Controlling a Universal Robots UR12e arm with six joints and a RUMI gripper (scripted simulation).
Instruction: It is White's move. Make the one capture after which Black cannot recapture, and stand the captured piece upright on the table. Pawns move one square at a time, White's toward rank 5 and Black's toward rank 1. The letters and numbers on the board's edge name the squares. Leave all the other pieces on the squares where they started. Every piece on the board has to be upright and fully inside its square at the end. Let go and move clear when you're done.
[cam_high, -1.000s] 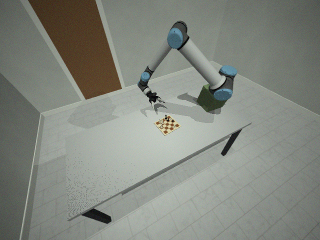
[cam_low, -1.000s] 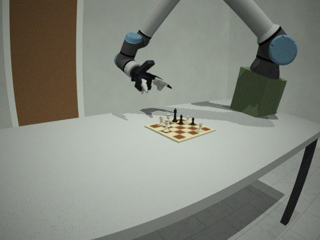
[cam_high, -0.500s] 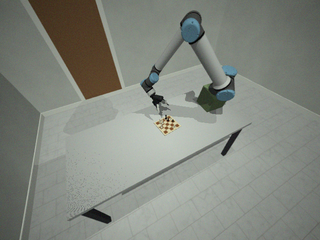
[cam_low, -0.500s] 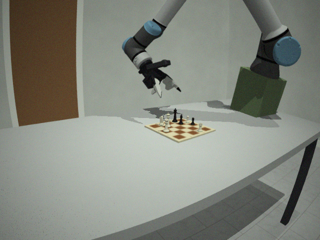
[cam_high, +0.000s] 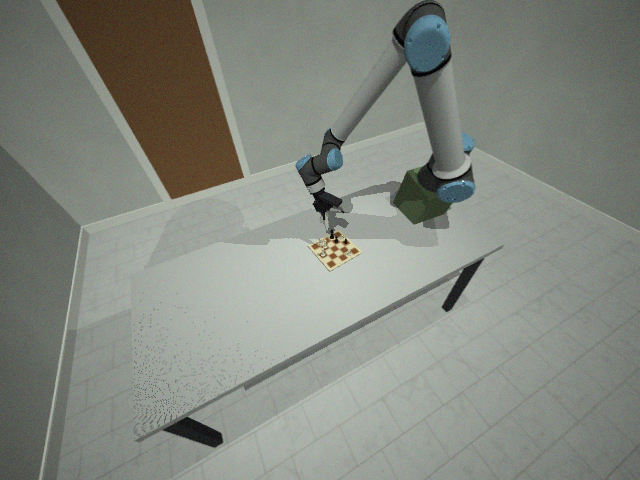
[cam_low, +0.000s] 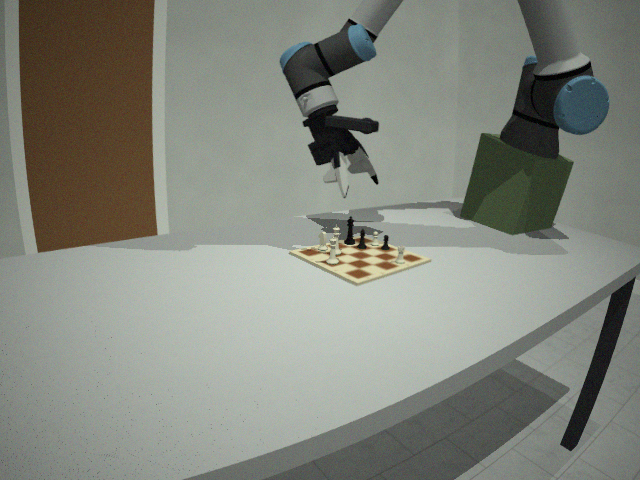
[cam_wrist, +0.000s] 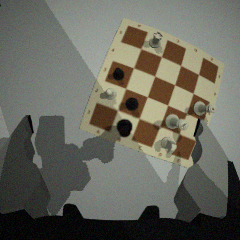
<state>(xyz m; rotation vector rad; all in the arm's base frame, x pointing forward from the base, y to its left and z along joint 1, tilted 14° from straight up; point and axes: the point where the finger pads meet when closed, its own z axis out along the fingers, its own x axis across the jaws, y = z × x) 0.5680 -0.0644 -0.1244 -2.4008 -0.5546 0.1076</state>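
Note:
The chessboard (cam_high: 330, 264) (cam_low: 360, 264) (cam_wrist: 161, 90) lies on the table. My gripper (cam_high: 336, 219) (cam_low: 360, 189) (cam_wrist: 113, 118) is open and empty, high above the board's back edge. The black king (cam_low: 349, 230) (cam_wrist: 124, 127) stands in the row nearest the wrist. Beside it are a mid-height black piece (cam_low: 362, 239) (cam_wrist: 131, 103), a black pawn (cam_low: 385, 242) (cam_wrist: 118, 74) and a white pawn (cam_low: 375, 239) (cam_wrist: 109, 93). A white rook (cam_low: 400, 255) (cam_wrist: 156, 39) stands apart. Two tall white pieces and a white knight (cam_low: 323, 241) (cam_wrist: 167, 144) group together. Edge labels are too blurred to read.
The grey table (cam_high: 248, 304) (cam_low: 206, 320) extends around the board. The green base block (cam_high: 418, 201) (cam_low: 511, 191) stands at the right rear under the arm. In the wrist view the right finger partly covers the board's right edge.

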